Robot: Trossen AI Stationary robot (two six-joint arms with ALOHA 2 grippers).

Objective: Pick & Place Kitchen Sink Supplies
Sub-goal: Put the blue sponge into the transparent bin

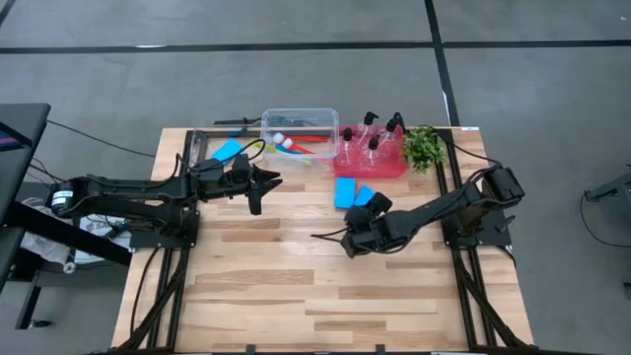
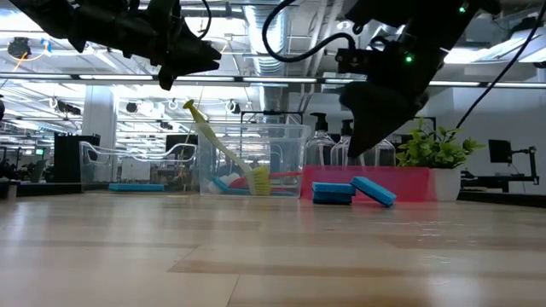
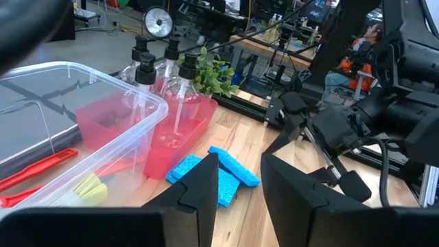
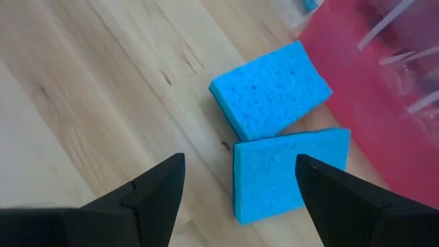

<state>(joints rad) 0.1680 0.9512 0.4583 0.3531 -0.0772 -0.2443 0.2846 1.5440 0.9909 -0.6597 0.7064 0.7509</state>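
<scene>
Between my right gripper's (image 4: 236,180) wide-open fingers sit two blue sponges (image 4: 271,96), touching each other on the wood just beside the red tray (image 1: 370,166) holding the pump bottles (image 1: 373,148). I reckon I'm lining up a pick; next I need to drop and pinch one. My left gripper (image 3: 239,180) hovers empty, narrowly parted, by the clear tub (image 1: 325,113).

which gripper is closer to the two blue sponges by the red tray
Right. The right gripper hangs open just above the two blue sponges; the left gripper is open near the clear tub, farther off.
</scene>
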